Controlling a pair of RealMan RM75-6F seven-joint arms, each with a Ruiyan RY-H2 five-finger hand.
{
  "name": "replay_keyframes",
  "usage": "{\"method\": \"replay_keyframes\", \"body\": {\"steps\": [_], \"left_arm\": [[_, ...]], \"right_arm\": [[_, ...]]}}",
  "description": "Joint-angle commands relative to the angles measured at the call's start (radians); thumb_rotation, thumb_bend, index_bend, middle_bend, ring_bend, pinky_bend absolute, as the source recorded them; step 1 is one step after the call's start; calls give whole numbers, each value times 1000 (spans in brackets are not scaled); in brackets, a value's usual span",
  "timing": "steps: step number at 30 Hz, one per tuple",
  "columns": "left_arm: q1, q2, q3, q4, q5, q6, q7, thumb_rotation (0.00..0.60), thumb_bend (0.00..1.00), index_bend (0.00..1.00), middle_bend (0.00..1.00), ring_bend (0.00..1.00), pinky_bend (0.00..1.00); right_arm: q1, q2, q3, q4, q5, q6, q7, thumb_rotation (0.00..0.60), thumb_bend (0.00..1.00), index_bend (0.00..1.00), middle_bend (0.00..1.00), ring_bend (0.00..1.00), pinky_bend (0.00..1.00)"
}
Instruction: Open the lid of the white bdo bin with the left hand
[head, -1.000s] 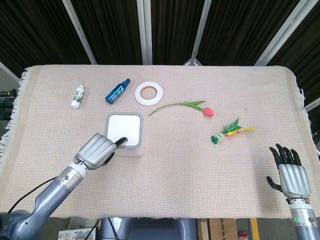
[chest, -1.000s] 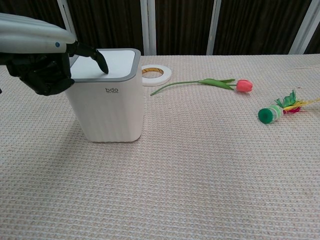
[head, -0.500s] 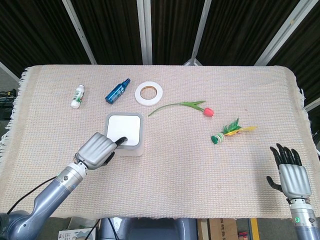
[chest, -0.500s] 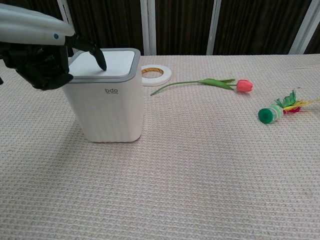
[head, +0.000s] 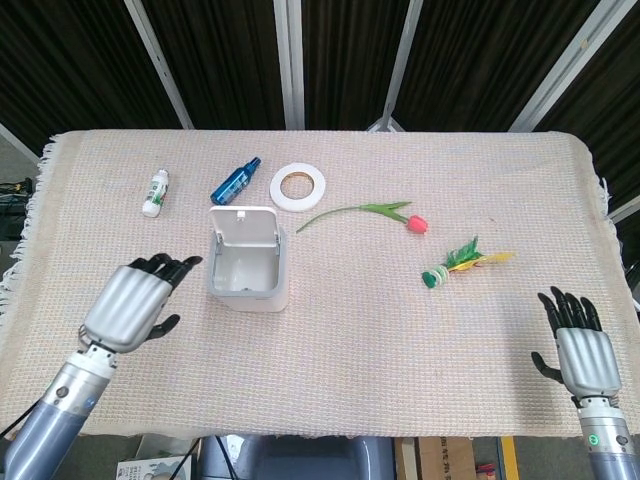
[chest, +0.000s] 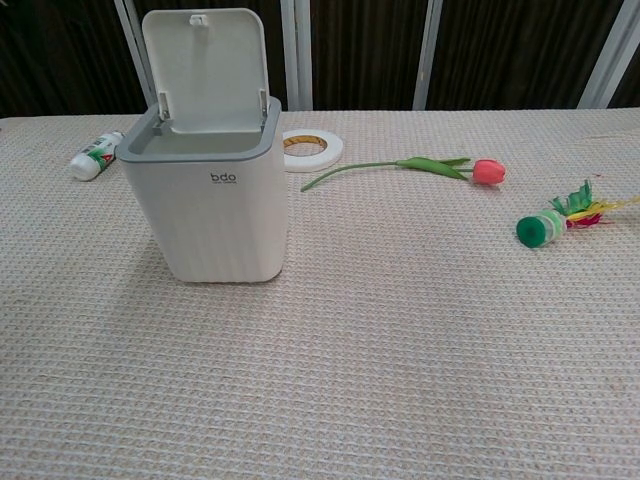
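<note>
The white bdo bin (head: 247, 268) stands on the tabletop (head: 400, 330) left of centre, and its lid (chest: 205, 68) is up, hinged at the far edge and standing nearly upright, so the inside shows from above in the head view. Judging by that, the opening itself looks done.

The left robot hand (head: 133, 300) is to the left of the bin, near it but apart from it, with its fingers spread and nothing between them. It shows only in the head view; the chest view has no hand in it. The right robot hand (head: 578, 345) sits at the near right corner of the tabletop, fingers spread and empty, well apart from everything.

Behind the bin, towards the far edge, lie a small white bottle (head: 155, 192), a blue spray bottle (head: 235, 181) and a roll of white tape (head: 297, 187). To the right of them lie a tulip (head: 372, 213) with a red head and a green shuttlecock-like toy with feathers (head: 462, 264).

What is left, as I read it, is little: the left robot hand only needs to keep clear of the bin so as not to knock the lid shut or shove the light body sideways, and settle in a rest pose at the near left
</note>
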Motion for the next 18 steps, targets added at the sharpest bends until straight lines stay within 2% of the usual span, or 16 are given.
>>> {"method": "replay_keyframes", "body": {"steps": [1,4,7,13,18], "left_arm": [[147,-20,102,90,152,133,-91,600,251,180,194,99,258],[239,-31,158,206,235,198,-235,600,223,179,166,66,221],[309,-33,191,315,242,235,-362,600,215,172,141,40,184],[368,-24,208,436,196,201,-579,600,198,157,110,6,150],[401,-28,188,509,208,222,-676,600,199,156,108,6,137]], "right_arm": [[-1,4,-5,-3,-24,11,16,600,269,101,19,6,0],[-5,7,-10,1,-75,44,46,600,268,101,19,6,0],[-15,13,-18,6,-126,85,72,600,269,101,18,5,0],[-32,45,-44,-6,-189,121,90,600,268,101,19,5,0],[-32,54,-49,-9,-216,132,97,600,268,101,19,5,0]]}}
